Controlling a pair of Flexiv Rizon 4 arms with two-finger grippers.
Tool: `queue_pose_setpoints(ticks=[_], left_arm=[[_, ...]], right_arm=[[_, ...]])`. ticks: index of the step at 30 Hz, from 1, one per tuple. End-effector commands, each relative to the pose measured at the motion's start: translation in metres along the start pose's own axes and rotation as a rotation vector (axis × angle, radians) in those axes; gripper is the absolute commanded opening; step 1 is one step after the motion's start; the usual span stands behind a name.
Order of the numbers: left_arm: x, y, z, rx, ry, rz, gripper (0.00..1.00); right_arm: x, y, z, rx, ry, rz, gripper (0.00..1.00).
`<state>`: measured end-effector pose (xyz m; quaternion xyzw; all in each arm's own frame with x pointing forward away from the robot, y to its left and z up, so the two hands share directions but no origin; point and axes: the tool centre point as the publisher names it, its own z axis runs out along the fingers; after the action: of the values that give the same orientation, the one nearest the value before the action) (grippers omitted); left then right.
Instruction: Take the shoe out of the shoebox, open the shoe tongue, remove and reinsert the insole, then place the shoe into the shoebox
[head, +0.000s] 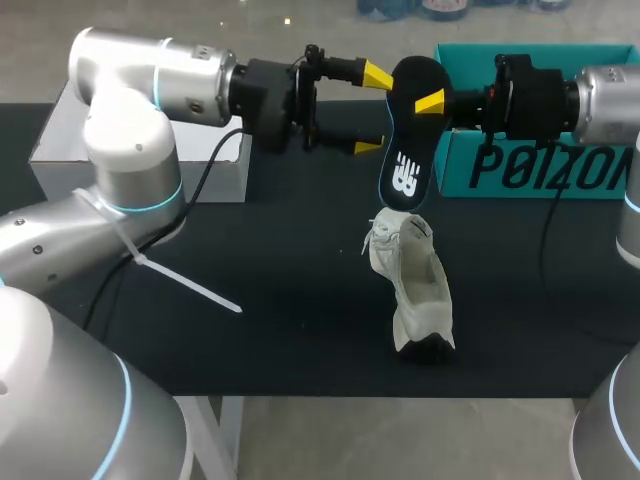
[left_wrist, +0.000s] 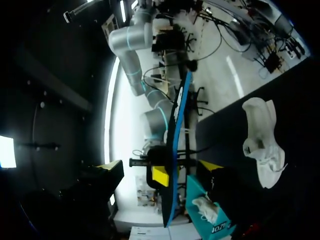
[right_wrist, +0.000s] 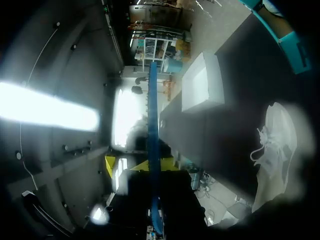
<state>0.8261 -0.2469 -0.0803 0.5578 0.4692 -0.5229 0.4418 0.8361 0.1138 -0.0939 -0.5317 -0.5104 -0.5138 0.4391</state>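
Aloft, right gripper clamps the insole over the shoe; left gripper gapes wide

White shoe lying on black surface; black insole upright midair above; teal shoebox behind.

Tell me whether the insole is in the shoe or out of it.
Out. The right gripper holds the insole up in the air, above the white shoe lying on the table.

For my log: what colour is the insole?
The insole is black with a white logo; head view.
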Motion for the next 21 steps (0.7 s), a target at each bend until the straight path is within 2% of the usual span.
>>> queue_pose_setpoints(ticks=[1, 8, 13, 16, 19, 21], left_arm=[[0.002, -0.003, 0.003, -0.02, 0.005, 0.0, 0.83], [0.0, -0.003, 0.008, -0.043, 0.028, 0.008, 0.69], [0.0, -0.001, 0.014, -0.073, 0.037, 0.001, 0.73], [0.001, -0.001, 0.017, -0.084, 0.045, -0.003, 0.81], [0.004, 0.001, 0.018, -0.1, 0.05, -0.013, 0.78], [0.005, 0.001, 0.018, -0.117, 0.053, -0.023, 0.68]], right_arm=[[0.0, 0.0, 0.001, 0.001, -0.004, 0.002, 0.0], [0.0, 0.0, 0.001, 0.001, -0.004, 0.002, 0.0], [0.0, 0.0, 0.001, 0.001, -0.004, 0.002, 0.0], [0.0, 0.0, 0.001, 0.001, -0.004, 0.002, 0.0], [0.0, 0.0, 0.001, 0.001, -0.004, 0.002, 0.0], [0.0, 0.0, 0.001, 0.001, -0.004, 0.002, 0.0]])
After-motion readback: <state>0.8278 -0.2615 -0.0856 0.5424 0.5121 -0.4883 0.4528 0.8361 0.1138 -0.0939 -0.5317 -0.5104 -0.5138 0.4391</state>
